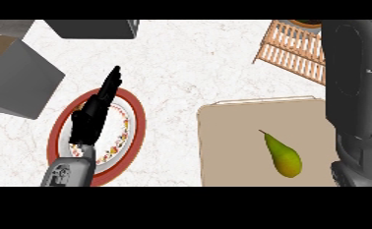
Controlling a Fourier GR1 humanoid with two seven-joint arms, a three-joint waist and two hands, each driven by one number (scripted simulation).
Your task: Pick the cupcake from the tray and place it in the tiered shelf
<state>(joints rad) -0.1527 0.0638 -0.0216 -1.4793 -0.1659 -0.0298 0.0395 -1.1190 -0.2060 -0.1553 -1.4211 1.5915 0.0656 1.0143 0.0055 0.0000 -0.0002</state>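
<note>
The main risk here is that the right arm [349,100] stands very close to the camera and covers the whole right side of the view, so the hand at its end cannot be seen and I cannot tell if its fingers are open or closed, or if they hold anything. The cupcake itself shows nowhere in this picture; it may be hidden behind that arm, but this is only a guess. If it is carried there, it must go to the shelf [294,48], the slatted wooden rack at the upper right, and a placement with so little sight could hit the slats or tip the cupcake. The tray [232,144], beige and flat, holds only a green pear [283,155], lying well apart from the tray's edges, so a wrong pick of the pear is also possible. The left hand [98,107] rests over a red-rimmed plate [134,125] with its fingers straight and pressed together, holding nothing. Two dark boxes [94,28] stand at the far left.
</note>
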